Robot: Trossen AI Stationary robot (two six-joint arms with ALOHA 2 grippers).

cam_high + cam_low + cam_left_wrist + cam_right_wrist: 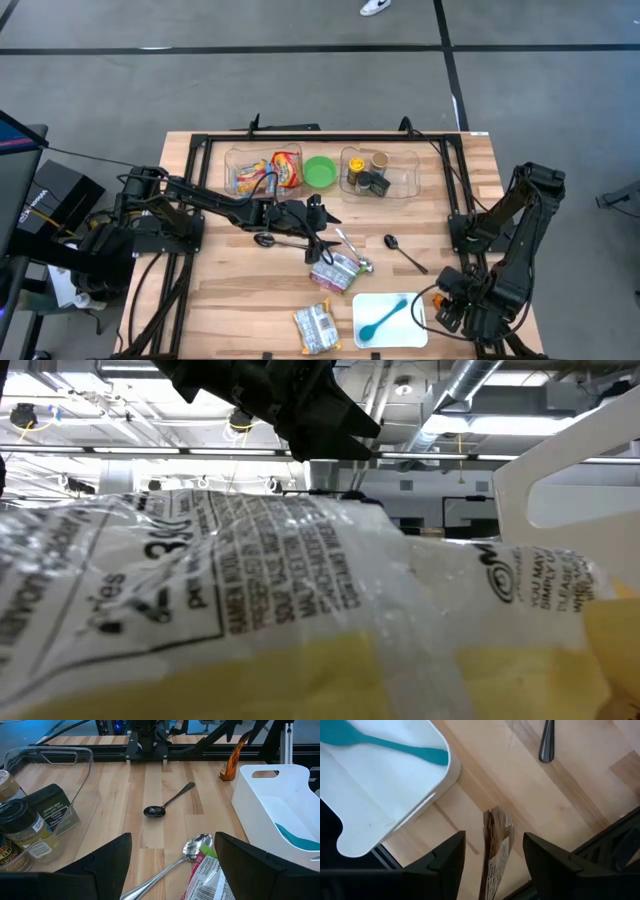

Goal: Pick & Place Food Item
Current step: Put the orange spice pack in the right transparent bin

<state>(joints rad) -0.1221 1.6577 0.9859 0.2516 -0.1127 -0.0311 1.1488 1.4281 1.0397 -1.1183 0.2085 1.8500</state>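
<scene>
You are at the reach-and-pick step. The wooden table [230, 300] is biggest. Your left gripper [318, 240] hangs partly open just above the green and pink snack bag [335, 271], which lies a little up and left of the white tray [415, 330]. Next, close the right gripper on the orange packet. The right gripper [448, 312] waits open beside the tray. The tray holds a teal spoon [383, 320]. The clear bin [400, 185] far behind the tray holds spice jars [366, 176].

A pink-and-green snack packet [336, 270] lay flat near the middle of the wooden surface [220, 300], its upper end touching a silver spoon [352, 250]. A yellow-and-clear food packet [317, 328] lay flat near the front edge, just beside the white tray [418, 338].
</scene>
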